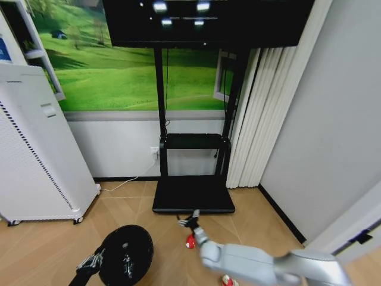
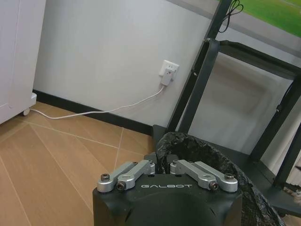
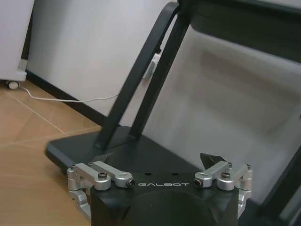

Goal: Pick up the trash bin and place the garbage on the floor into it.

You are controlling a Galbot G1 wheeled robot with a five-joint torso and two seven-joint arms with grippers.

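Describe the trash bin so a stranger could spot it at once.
Start at the tall black TV stand against the wall. Above the wood floor in front of its base, toward the white perforated cabinet, hangs the trash bin, its rim gripped by the left pincer. It is the one round, black, bag-lined thing there.

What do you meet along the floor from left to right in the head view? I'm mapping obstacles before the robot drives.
White perforated cabinet → left gripper → trash bin → black stand base with the right gripper just before it → grey wall.
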